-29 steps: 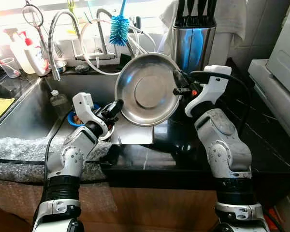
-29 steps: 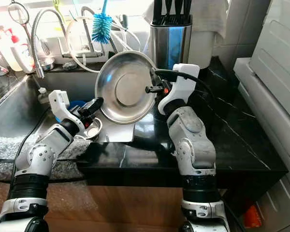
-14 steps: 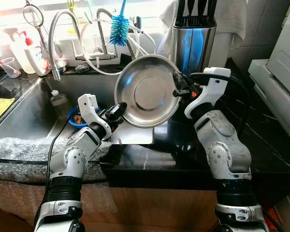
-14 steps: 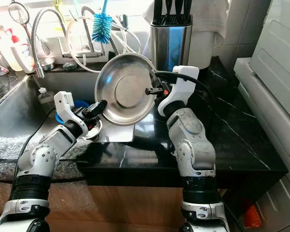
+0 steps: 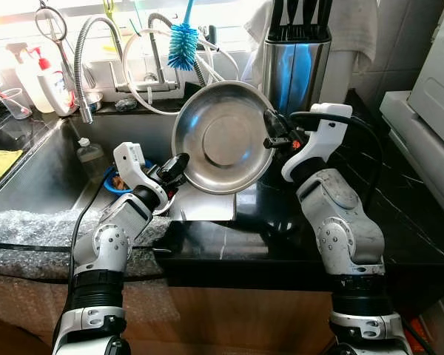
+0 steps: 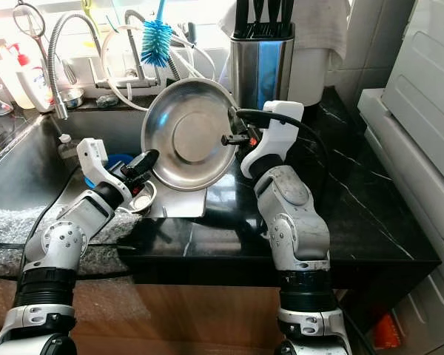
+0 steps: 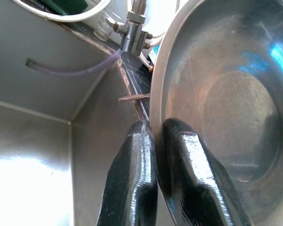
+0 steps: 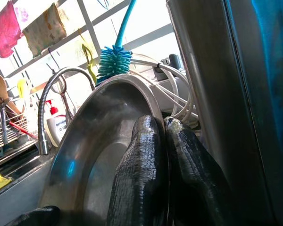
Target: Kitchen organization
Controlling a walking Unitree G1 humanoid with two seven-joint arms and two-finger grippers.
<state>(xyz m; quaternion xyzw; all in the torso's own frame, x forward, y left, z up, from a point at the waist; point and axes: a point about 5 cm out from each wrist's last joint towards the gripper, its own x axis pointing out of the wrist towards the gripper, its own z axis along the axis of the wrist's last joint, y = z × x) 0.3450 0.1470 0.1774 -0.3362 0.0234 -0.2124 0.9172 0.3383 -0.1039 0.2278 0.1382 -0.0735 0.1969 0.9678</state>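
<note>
One round, shallow stainless-steel pan [image 5: 223,138] is held upright between both tools: its lower rim is pinched by the left gripper [image 5: 176,166], its far edge by the right gripper [image 5: 272,130]. Rigid, light, slippery; rim grips are judged best.

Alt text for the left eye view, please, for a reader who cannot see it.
Both grippers hold a round steel bowl on edge above the counter beside the sink: the left gripper pinches its lower left rim, the right gripper its right rim. Behind stand a blue bottle brush and a steel knife block.
</note>
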